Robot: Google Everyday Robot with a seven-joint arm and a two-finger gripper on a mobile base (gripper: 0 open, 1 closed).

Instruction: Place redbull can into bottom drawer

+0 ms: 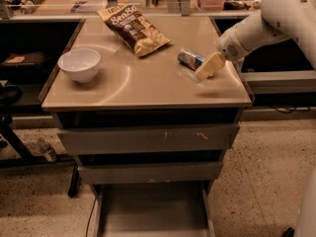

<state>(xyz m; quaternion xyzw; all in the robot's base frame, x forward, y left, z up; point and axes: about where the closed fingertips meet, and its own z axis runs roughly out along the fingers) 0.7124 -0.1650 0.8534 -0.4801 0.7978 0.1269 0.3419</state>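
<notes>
The redbull can lies on its side on the right part of the cabinet top, its right end partly hidden by my gripper. My gripper comes in from the right on a white arm and sits right at the can's right end, low over the top. The bottom drawer is pulled out below the cabinet, its flat floor bare. The two upper drawers are shut.
A white bowl stands on the left of the top. A brown snack bag lies at the back middle. Dark shelving and tables stand on both sides and behind the cabinet. Speckled floor is around it.
</notes>
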